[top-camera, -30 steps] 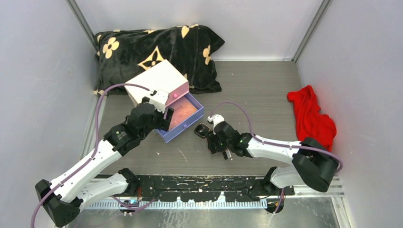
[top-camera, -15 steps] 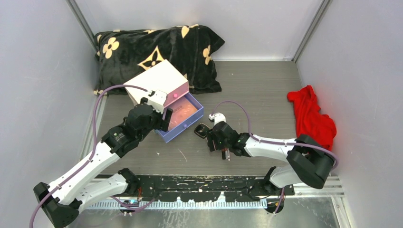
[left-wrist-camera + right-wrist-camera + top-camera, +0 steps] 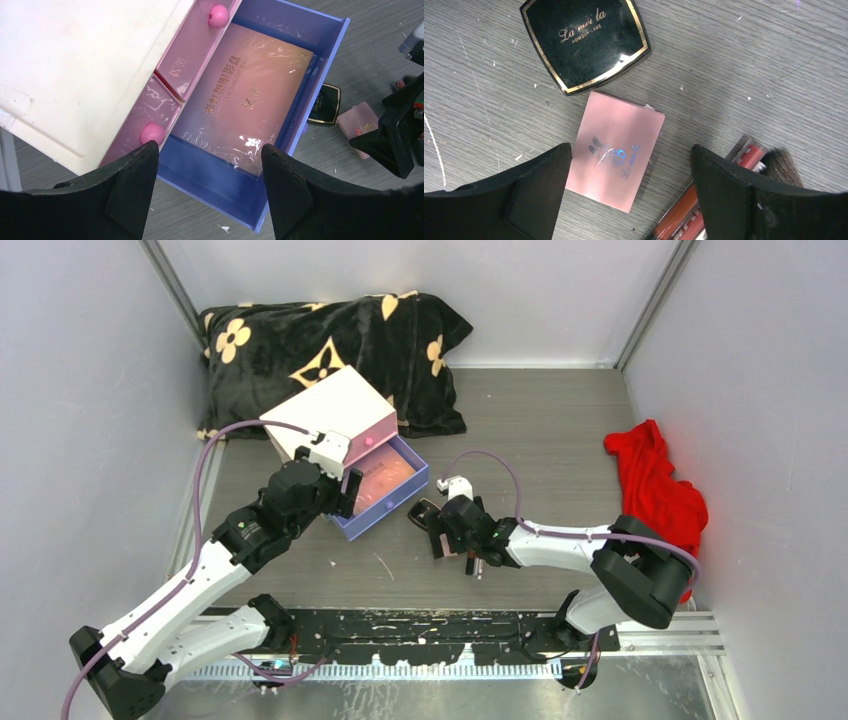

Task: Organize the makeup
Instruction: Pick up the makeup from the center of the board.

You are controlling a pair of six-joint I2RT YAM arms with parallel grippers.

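- Flat iridescent pink palette (image 3: 245, 100) lies inside the open blue plastic drawer (image 3: 320, 65).
- Left gripper (image 3: 207, 155) hangs over that drawer, jaws spread, empty.
- Right gripper (image 3: 630, 150), jaws wide and empty, hovers over the square pink compact (image 3: 616, 150) just right of the drawer.

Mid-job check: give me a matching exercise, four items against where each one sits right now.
Things:
1. iridescent palette
2. black compact
3. pink compact
4. red cloth

Places:
A. bunched by the right wall
B. on the table, under the open right gripper
C. inside the open blue drawer
D. on the table, gold-trimmed, beyond that gripper's fingertips

Pairs: 1-C, 2-D, 3-B, 4-A.
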